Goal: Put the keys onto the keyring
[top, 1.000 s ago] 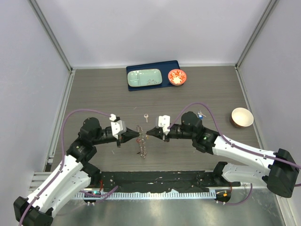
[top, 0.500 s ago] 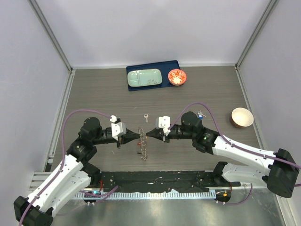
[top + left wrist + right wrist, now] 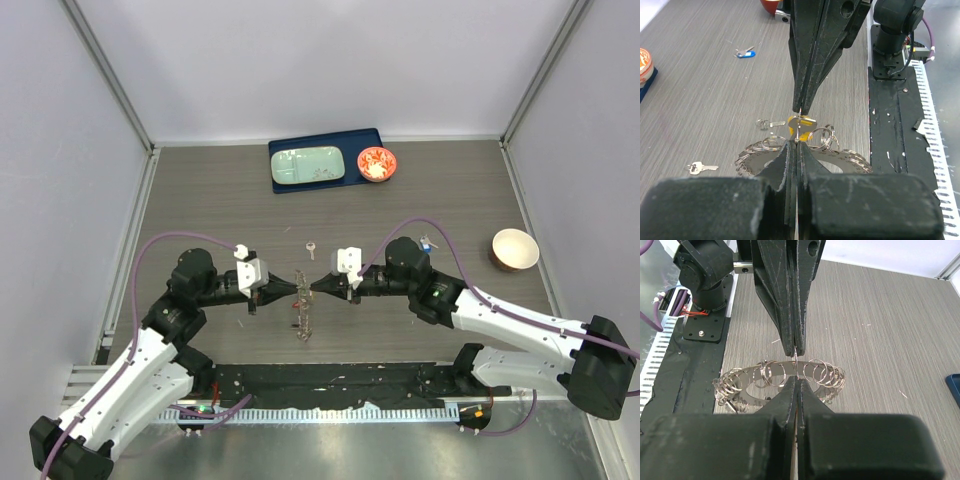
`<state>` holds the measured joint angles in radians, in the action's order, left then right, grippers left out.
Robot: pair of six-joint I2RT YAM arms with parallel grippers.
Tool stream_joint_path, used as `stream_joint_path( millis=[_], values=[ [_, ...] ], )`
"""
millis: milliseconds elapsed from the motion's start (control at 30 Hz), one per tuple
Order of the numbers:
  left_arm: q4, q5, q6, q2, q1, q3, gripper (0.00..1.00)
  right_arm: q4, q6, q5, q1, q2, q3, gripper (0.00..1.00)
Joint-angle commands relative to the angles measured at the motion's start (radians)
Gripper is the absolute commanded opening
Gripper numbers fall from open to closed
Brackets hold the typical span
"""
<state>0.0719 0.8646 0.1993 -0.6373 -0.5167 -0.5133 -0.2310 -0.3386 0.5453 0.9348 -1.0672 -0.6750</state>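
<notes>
My left gripper [image 3: 297, 286] and right gripper [image 3: 312, 285] face each other tip to tip above the table's near middle. Both are shut on a thin wire loop [image 3: 799, 126] stretched edge-on between them. A yellow-headed key [image 3: 804, 123] sits at that loop; I cannot tell whether it is threaded. The keyring [image 3: 302, 318], a wide flat ring fringed with small loops, hangs just under the tips and shows in the left wrist view [image 3: 845, 159] and the right wrist view [image 3: 770, 376]. A silver key [image 3: 311, 247] and a blue-headed key [image 3: 428, 242] lie on the table.
A blue tray [image 3: 372, 137] with a pale green dish [image 3: 308, 165] and a red bowl [image 3: 377, 163] stands at the back. A tan bowl [image 3: 514, 248] sits at the right. Another small key [image 3: 767, 123] lies beyond the keyring.
The two gripper tips still have a small gap between them. The keyring below them has shifted slightly.
</notes>
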Motion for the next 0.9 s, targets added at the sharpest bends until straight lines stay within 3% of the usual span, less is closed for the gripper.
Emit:
stream_joint_path(
  millis=[0, 867],
  values=[
    [-0.054, 0.014, 0.011, 0.005, 0.004, -0.034, 0.00, -0.025, 0.001, 0.016, -0.001, 0.015, -0.020, 0.01],
    [-0.060, 0.034, -0.001, -0.001, 0.006, -0.034, 0.00, -0.042, 0.013, 0.028, -0.001, -0.017, -0.026, 0.01]
  ],
)
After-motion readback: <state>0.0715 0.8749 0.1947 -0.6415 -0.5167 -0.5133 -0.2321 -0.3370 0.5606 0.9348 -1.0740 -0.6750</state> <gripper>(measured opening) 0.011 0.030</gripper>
